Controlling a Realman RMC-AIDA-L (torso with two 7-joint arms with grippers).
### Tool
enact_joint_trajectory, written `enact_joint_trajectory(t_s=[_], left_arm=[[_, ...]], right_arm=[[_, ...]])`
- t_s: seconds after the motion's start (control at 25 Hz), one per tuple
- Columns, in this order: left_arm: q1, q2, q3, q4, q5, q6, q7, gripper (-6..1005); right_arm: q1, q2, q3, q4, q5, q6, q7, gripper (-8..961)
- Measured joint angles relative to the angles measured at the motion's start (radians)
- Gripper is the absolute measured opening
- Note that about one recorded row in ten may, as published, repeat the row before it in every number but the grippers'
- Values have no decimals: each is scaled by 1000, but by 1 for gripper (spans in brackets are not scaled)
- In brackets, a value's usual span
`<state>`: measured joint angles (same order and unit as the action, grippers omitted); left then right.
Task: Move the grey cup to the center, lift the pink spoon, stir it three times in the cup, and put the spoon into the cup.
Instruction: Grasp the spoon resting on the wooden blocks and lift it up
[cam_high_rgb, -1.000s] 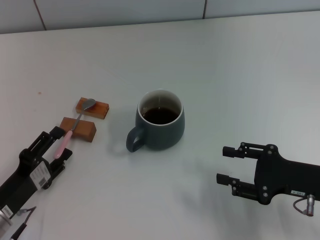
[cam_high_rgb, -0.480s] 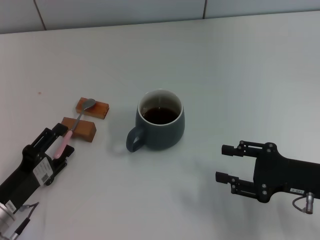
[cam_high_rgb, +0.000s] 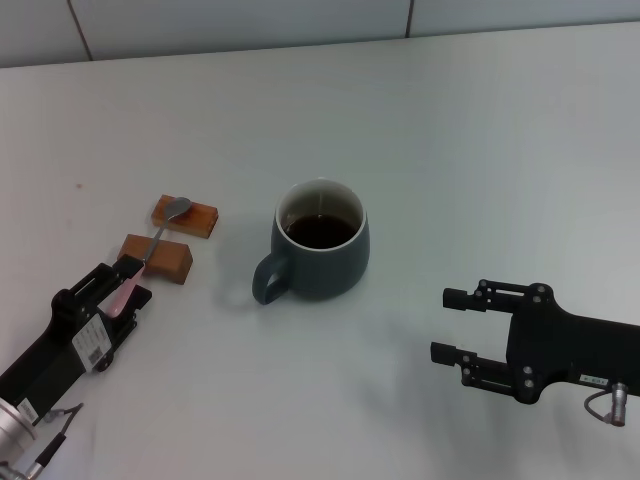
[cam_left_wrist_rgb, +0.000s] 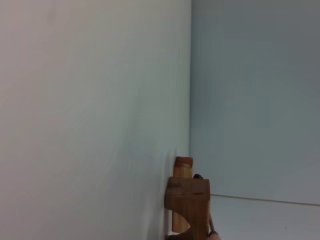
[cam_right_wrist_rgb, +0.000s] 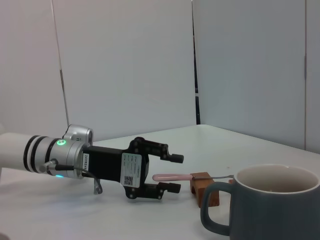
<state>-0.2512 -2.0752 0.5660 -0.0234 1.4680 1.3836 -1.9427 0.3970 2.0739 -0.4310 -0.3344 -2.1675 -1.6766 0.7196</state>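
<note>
Black fingers of our left gripper (cam_high_rgb: 128, 284) are straddling the spoon (cam_high_rgb: 140, 263) handle, parted, not clamping. Spoon is bridging two blocks (cam_high_rgb: 170, 238) beside the cup (cam_high_rgb: 318, 254), which is sitting mid-table. We are risking tipping it off if we close off-centre. Right gripper (cam_high_rgb: 452, 326) is idling, spread.

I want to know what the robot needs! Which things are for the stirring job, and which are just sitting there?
For the job:
- grey cup, holding dark drink
- pink spoon, handle between the open left claw fingers

Just there:
- two wooden blocks propping up the spoon
- right claw, open, waiting beside the cup
</note>
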Motion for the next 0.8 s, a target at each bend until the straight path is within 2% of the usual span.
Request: enact_joint_trajectory(t_s=[0.28,0.48,0.8], left_arm=[[-3,1,0,-3,0,-5,-4,513],[-5,1,0,-3,0,-13,-5,510],[-7,3,0,-1,0,-19,-2,401]], right_arm=[[0,0,0,0,0,0,0,609],[0,0,0,0,1,0,0,609],[4,1,0,0,1,0,8,609]])
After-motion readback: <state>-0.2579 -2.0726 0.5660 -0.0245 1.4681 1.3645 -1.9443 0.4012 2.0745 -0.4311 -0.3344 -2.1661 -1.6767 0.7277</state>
